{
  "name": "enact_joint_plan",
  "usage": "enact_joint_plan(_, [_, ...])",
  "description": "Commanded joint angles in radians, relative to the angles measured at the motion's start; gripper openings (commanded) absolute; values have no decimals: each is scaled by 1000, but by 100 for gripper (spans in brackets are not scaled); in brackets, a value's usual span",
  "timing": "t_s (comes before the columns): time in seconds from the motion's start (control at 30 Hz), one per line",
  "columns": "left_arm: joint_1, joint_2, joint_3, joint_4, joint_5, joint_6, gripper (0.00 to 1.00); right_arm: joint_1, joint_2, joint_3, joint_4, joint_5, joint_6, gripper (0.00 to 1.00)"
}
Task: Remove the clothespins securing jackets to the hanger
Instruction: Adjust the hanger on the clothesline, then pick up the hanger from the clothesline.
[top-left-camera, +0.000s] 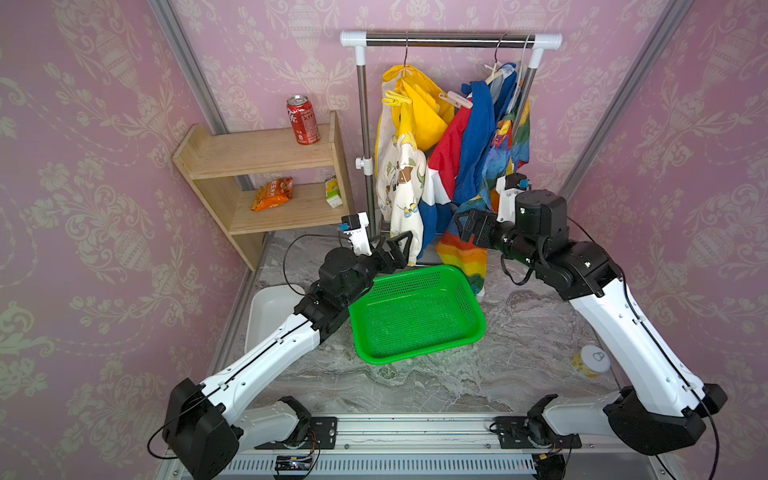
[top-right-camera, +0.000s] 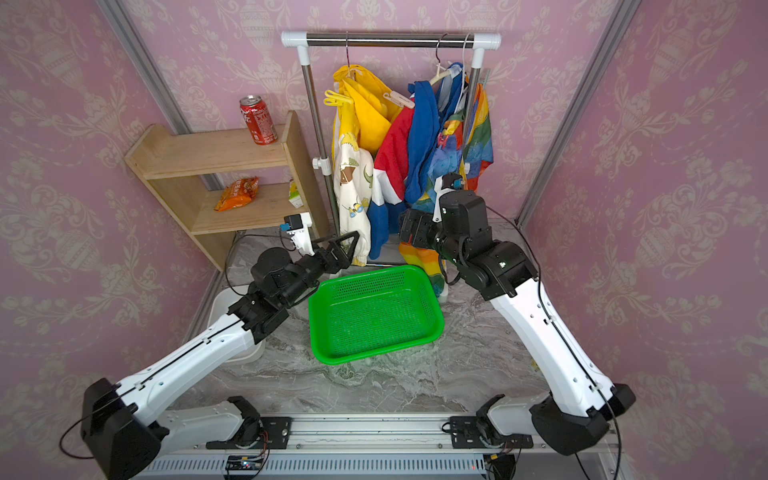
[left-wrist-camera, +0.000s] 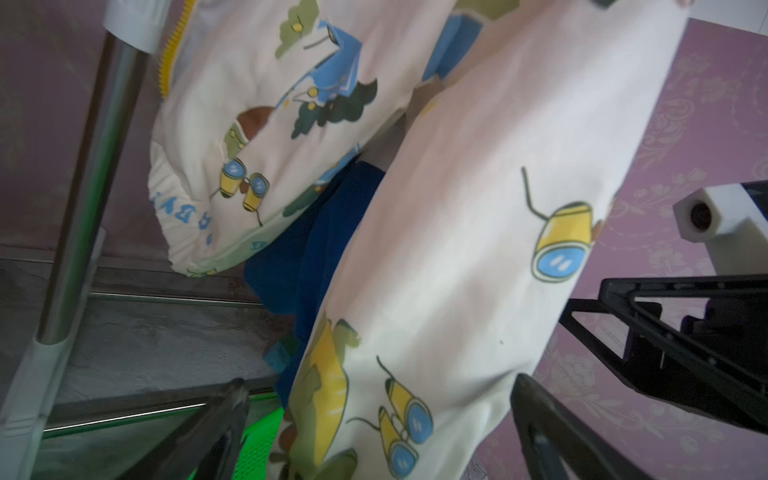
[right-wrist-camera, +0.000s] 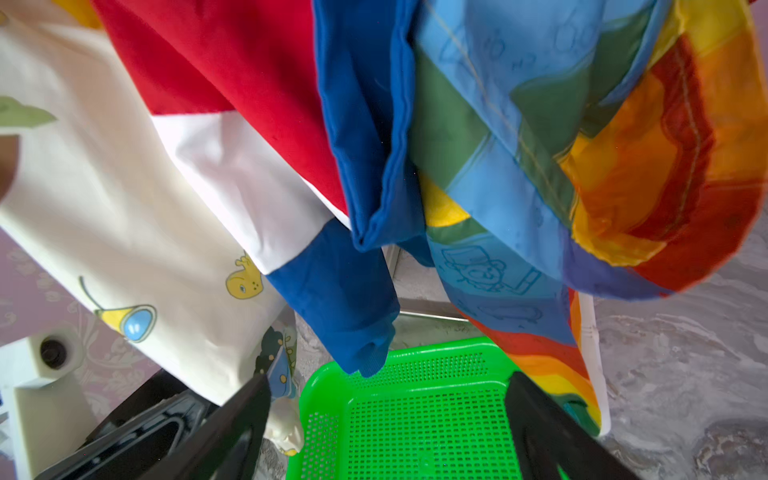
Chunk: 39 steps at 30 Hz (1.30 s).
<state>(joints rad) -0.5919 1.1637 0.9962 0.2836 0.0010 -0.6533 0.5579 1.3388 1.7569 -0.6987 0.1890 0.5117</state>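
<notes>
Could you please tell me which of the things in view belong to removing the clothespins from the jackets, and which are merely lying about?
For the job: yellow clothespin; pale clothespin; yellow dinosaur jacket; blue-red-white jacket; rainbow jacket; clothes rail; green basket, probably for the pins.

Lying about: red can; orange snack packet; small carton; wooden shelf; white tub; lidded cup.
</notes>
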Motion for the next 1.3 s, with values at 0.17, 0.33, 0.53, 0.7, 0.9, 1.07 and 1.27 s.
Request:
enact_joint_plan(0.17, [147, -147, 60, -257, -123, 176, 98, 190, 88, 214, 206, 162, -132, 87])
enact_joint_plan(0.33, [155, -141, 83, -331, -127, 336, 98, 280, 363, 658, 130, 160, -225, 86])
enact_joint_plan(0.53, [158, -218, -1, -310, -137, 370, 95, 282, 664, 1078, 78, 195, -282, 86])
enact_joint_plan(0.7, [158, -302, -54, -319, -173, 395, 93, 282, 684, 962, 237, 262, -369, 84])
enact_joint_plan(0.9, [158, -360, -74, -352, -203, 416, 93, 292, 712, 843, 469, 310, -467, 78])
enact_joint_plan(1.07, [158, -383, -91, -366, -227, 412, 93, 334, 763, 935, 504, 380, -567, 83])
enact_joint_plan(1.27, [158, -376, -95, -366, -230, 414, 93, 334, 779, 946, 588, 469, -550, 84])
